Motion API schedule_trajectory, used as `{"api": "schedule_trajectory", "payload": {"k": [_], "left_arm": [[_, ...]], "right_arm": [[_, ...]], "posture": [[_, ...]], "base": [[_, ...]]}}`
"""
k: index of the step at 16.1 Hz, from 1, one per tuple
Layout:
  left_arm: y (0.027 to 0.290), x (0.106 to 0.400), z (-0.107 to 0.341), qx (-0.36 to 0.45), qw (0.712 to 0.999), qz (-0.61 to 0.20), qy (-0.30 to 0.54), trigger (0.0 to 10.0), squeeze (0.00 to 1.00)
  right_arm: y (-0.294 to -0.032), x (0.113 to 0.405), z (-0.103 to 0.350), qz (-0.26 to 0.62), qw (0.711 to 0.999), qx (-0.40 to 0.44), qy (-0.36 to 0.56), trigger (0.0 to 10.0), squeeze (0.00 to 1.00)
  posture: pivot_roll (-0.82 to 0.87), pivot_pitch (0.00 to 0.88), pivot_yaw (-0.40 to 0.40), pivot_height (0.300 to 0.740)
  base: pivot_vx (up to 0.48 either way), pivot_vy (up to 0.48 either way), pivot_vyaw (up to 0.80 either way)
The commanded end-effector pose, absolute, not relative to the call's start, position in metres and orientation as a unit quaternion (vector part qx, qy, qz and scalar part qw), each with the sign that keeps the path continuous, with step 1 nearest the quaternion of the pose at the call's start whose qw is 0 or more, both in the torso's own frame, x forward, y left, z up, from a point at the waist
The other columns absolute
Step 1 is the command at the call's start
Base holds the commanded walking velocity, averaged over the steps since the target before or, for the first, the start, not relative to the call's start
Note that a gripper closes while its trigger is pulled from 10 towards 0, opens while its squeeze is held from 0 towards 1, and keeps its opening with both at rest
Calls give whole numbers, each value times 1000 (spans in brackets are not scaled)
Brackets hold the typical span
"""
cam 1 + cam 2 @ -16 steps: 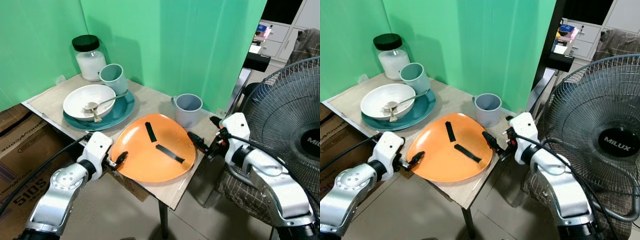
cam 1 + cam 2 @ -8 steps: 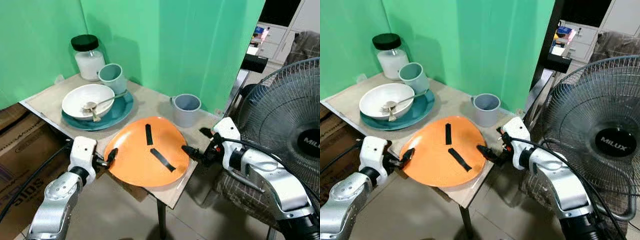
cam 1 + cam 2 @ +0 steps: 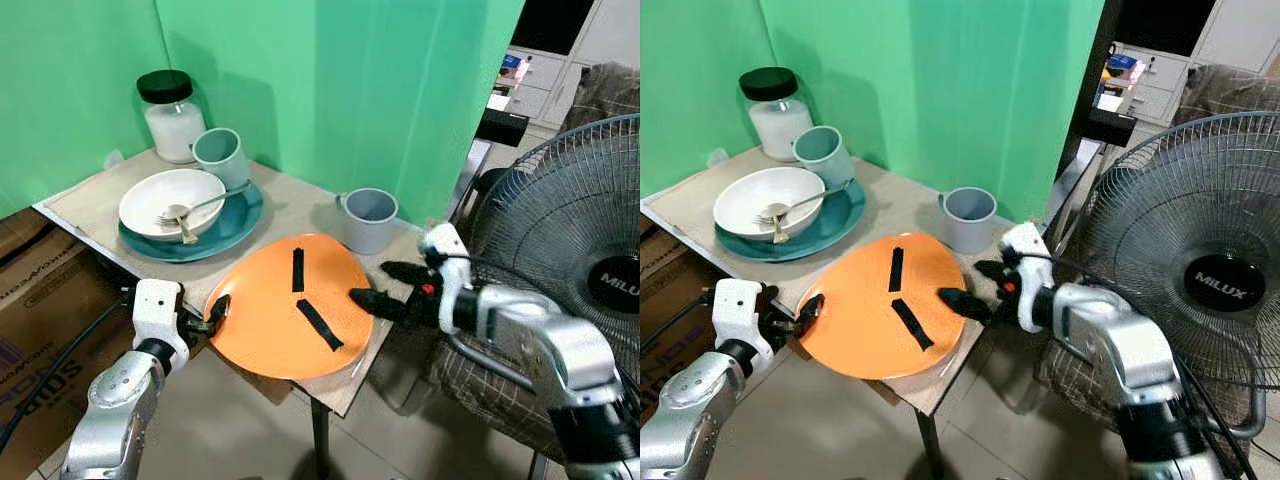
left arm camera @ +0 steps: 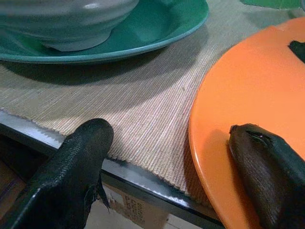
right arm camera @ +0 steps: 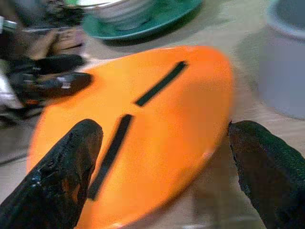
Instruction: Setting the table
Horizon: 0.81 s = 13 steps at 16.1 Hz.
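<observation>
**Orange plate at the table's near edge**

A jar (image 3: 172, 115) of white contents stands far left. A white bowl (image 3: 168, 197) holding a fork (image 3: 190, 213) sits on the teal plate (image 3: 235, 222). The left gripper (image 3: 213, 315), fingers spread, touches the orange plate (image 3: 285, 318) rim. The right gripper (image 3: 378, 287) is open at its far rim, beside a grey cup (image 3: 368, 219) whose inside is hard to make out.

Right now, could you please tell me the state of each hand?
Left hand: open, one finger resting on the orange plate rim.
Right hand: open at the plate's opposite edge.
</observation>
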<state>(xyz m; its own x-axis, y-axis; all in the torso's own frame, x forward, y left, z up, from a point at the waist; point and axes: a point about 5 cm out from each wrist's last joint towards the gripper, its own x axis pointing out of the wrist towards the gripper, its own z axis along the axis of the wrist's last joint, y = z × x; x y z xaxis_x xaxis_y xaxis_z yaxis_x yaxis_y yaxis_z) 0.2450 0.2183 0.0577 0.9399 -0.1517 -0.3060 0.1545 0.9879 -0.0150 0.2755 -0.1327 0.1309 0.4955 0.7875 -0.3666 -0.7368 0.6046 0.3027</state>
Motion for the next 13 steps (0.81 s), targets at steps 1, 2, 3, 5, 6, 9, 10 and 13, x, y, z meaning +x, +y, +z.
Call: {"api": "schedule_trajectory", "payload": {"k": [1,2,3,5,6,9,10,13], "left_arm": [[220,233,35,-1,975,-67,214,10000,0],[219,233,34,-1,975,-67,214,10000,0],[219,232,34,-2,975,-66,214,10000,0],[220,232,33,-1,975,-65,213,10000,0],[220,231,33,-1,975,-65,213,10000,0],[221,230,32,-2,976,-61,211,10000,0],[221,229,32,-2,976,-60,211,10000,0],[222,227,31,-3,976,-57,211,10000,0]], "right_arm": [[-128,276,129,454,850,60,263,10000,0],[-126,277,127,456,846,58,271,10000,0],[-121,278,122,456,838,51,297,10000,0],[-119,280,115,445,834,36,324,10000,0],[-118,282,113,439,832,36,337,10000,0],[-110,284,116,438,817,80,366,3686,0],[-111,287,116,430,820,81,368,3882,0],[-117,298,130,421,837,111,331,10000,0]], "posture": [[45,0,-7,740],[45,0,-7,740],[49,0,-13,740],[53,0,-17,740],[56,0,-19,740],[63,0,-24,740],[63,0,-24,740],[65,0,-29,740]], "base": [[0,0,0],[0,0,0],[0,0,0],[0,0,0],[0,0,0],[0,0,0],[0,0,0],[0,0,0]]}}
